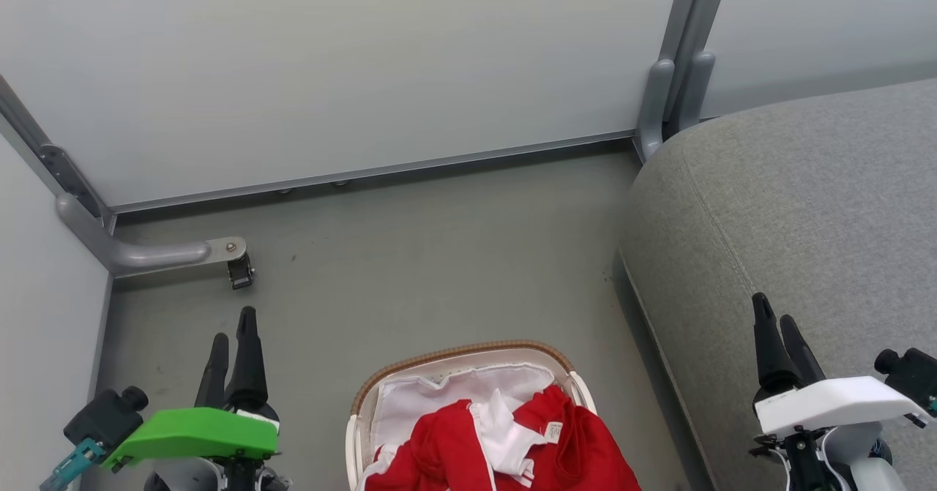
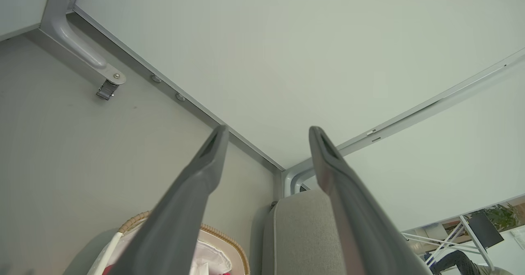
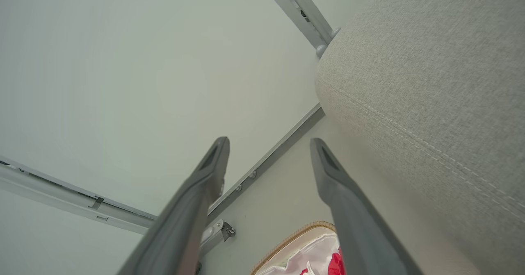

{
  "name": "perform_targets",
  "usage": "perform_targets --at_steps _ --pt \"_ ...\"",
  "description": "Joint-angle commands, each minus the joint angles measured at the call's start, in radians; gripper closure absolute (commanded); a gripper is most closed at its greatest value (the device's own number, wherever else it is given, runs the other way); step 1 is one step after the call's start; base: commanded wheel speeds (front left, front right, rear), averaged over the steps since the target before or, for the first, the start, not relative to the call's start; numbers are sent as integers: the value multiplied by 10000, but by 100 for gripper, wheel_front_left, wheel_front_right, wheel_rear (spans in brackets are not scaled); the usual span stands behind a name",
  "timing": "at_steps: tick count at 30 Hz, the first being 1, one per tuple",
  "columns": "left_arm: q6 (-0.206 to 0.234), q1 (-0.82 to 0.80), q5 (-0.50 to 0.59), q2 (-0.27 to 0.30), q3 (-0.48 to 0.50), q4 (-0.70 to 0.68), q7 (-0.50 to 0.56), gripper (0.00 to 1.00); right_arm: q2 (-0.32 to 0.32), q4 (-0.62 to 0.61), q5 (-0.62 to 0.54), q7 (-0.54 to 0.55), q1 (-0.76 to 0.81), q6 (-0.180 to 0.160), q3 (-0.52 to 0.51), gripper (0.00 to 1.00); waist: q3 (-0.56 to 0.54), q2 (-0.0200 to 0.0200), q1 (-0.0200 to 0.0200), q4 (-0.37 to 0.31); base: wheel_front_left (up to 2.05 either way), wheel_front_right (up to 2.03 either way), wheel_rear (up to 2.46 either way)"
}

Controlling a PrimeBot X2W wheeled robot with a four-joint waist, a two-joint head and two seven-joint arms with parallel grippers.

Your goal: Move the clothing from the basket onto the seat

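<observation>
The left claw (image 1: 234, 326) and right claw (image 1: 774, 310) both stand apart and empty, the basket (image 1: 454, 352) of red clothing (image 1: 454, 447) between them, the seat (image 1: 805, 205) beside the right.

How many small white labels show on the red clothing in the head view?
1. The small white label lies on the bright red fabric clothing, toward the right of the oval white brown-rimmed basket; folds may hide more.
</observation>
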Motion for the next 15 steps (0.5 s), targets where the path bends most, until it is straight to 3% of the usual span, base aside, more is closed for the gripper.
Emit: perform_targets --at_steps 1,15 --pt "52 38 567 66 -92 -105 -102 0 -69 -177 -540 -120 -4 2 87 0 2 0 0 3 0 0 0" --pt "194 139 2963 80 -454 120 -515 0 -91 -27 -2519 -531 141 2 245 0 20 0 0 42 0 0 0"
